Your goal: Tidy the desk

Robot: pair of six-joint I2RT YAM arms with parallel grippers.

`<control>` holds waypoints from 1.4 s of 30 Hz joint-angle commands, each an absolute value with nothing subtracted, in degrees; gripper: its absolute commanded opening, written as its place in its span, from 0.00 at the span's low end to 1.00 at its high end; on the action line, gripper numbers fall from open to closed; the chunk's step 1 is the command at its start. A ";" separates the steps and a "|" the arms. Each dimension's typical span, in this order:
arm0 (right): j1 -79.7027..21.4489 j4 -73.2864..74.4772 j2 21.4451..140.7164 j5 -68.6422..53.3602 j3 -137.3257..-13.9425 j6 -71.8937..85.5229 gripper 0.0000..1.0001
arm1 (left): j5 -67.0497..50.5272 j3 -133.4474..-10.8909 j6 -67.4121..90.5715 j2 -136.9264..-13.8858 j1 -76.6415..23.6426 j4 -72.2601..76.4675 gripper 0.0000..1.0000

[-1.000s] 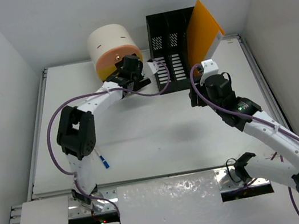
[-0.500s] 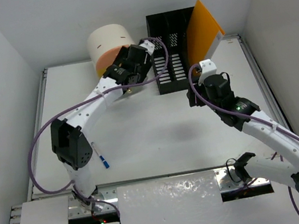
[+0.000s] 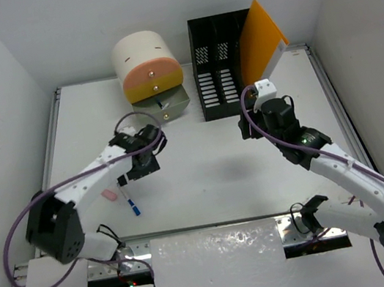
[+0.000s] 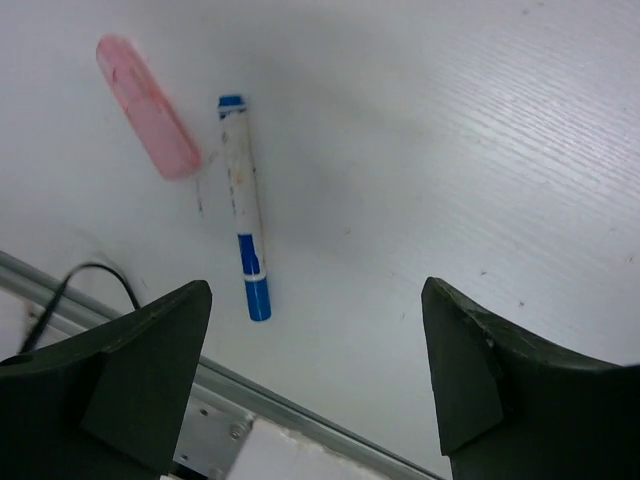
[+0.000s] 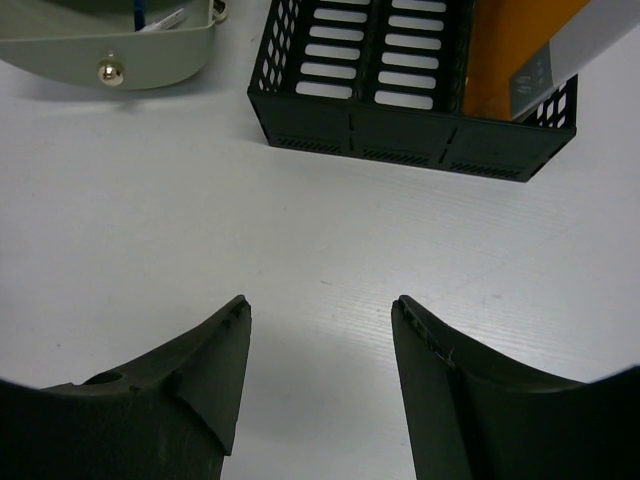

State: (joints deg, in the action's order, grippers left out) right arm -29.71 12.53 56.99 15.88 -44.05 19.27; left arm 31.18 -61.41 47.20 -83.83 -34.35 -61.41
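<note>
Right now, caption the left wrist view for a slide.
Open left gripper hovering over a blue-and-white marker beside a pink eraser on the desk.

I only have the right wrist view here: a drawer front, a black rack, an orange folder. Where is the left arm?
Observer: The left gripper hovers over the near-left part of the desk, well away from the black rack.
Operator: Holding something?
Observer: No, it is open and empty; a blue-and-white marker lies on the desk below it.
Operator: Anything else loose there?
Observer: A pink eraser beside the marker.
</note>
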 commanded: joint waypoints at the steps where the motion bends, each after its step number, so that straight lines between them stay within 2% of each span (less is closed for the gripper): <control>1: -29.36 11.07 55.29 16.08 -43.42 19.25 0.58 | 26.21 -55.32 61.25 -76.14 -30.95 -60.31 0.78; 7: -29.27 11.77 54.67 16.17 -42.36 19.51 0.58 | 21.18 -45.01 63.81 -67.50 -23.65 -51.60 0.75; 11: -29.27 12.22 54.58 16.61 -42.45 19.16 0.59 | 24.52 -43.42 63.46 -68.55 -23.21 -50.02 0.75; 18: -29.36 12.39 54.84 17.14 -42.98 18.90 0.59 | 22.50 -40.61 60.56 -73.73 -22.32 -43.51 0.70; 27: -29.35 13.62 54.23 18.72 -42.80 18.81 0.59 | 23.56 -38.68 58.71 -73.92 -22.24 -43.86 0.70; 30: -29.27 13.97 53.97 19.07 -42.54 19.07 0.59 | 22.85 -36.66 58.19 -74.09 -22.24 -42.19 0.63; 38: -29.27 14.68 54.32 19.42 -42.98 19.60 0.59 | 21.10 -32.88 56.69 -73.92 -22.24 -36.57 0.61; 39: -29.35 14.76 54.40 19.42 -43.33 19.60 0.59 | 20.92 -32.52 56.43 -73.92 -22.24 -36.04 0.58; 42: -29.35 15.12 55.02 19.34 -44.03 19.34 0.60 | 20.39 -31.47 56.43 -73.92 -22.15 -34.28 0.41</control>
State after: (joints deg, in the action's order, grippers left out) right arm -29.69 15.55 54.92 18.06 -42.19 19.29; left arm 21.04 -32.62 56.95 -74.26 -22.81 -37.74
